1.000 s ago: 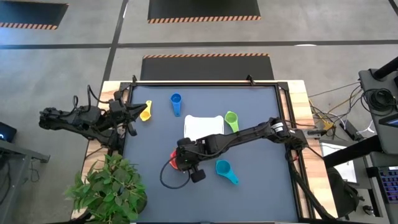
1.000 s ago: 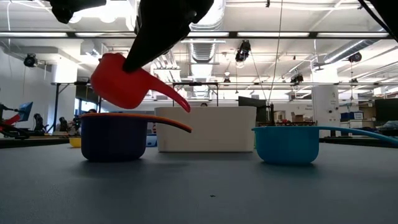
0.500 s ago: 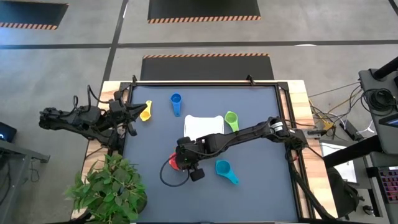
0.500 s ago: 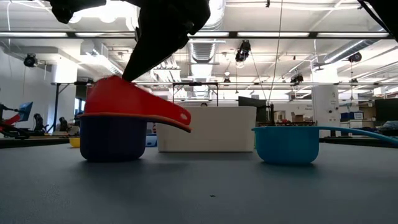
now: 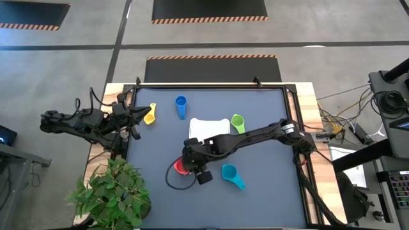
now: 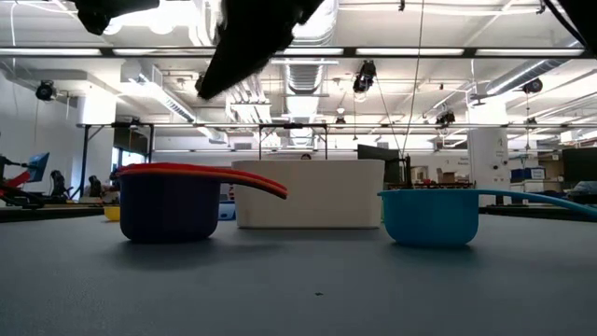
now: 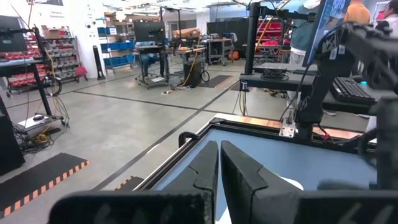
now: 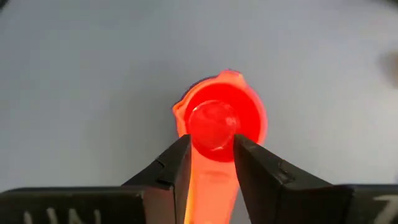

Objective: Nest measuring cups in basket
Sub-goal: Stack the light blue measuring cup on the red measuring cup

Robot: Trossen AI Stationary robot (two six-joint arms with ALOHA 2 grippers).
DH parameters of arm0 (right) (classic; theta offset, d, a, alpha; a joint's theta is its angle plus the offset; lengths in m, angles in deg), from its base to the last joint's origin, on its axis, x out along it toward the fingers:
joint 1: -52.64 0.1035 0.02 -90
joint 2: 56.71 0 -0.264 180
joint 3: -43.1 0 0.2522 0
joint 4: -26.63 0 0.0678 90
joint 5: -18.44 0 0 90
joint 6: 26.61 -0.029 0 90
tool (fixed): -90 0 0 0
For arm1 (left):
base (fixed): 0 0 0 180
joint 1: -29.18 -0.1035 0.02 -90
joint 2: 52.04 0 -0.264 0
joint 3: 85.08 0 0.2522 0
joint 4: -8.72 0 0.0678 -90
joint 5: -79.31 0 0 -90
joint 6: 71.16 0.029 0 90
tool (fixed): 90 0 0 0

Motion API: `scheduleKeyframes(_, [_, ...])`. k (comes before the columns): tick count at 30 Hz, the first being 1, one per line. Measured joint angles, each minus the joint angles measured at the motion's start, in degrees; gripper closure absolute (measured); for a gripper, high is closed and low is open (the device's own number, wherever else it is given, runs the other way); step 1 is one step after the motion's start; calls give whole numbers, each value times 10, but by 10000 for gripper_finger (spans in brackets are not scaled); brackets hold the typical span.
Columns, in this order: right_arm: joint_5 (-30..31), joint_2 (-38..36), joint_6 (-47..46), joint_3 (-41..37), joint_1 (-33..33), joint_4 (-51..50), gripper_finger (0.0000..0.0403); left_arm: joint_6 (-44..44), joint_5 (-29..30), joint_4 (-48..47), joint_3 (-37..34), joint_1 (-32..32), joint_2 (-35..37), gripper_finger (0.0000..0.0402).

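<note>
On a dark bench [image 5: 268,191], the right hand [image 8: 211,163] hovers just above the nested red cup [image 8: 221,124] with fingers apart and empty — the cup sits in a darker cup [image 6: 168,213] near the white basket [image 5: 209,129] — while the left hand [image 7: 219,171], fingers together, waits at the bench's left edge.

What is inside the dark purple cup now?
The red cup sits nested in the purple cup, on an orange cup whose handle sticks out. Their bowls are hidden by the purple wall. The right gripper hangs open above.
</note>
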Motion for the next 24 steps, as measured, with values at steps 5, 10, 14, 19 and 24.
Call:
scheduleKeyframes(5, [41, -51, -3, -39, 3, -4, 325, 0, 0, 1, 0, 0, 0, 402])
scheduleKeyframes(10, [81, -124, -25, -133, 10, 33, 351, 0, 0, 12, 0, 0, -3, 402])
scheduleKeyframes(14, [90, -189, -60, -228, 12, 92, 364, 0, 0, 19, 0, 0, -5, 402])
scheduleKeyframes(19, [92, -275, -127, -349, 12, 164, 371, -4, 0, 19, 0, 0, -8, 402])
scheduleKeyframes(24, [113, -355, -207, -466, 15, 214, 371, -5, 0, 19, 0, 0, -9, 402])
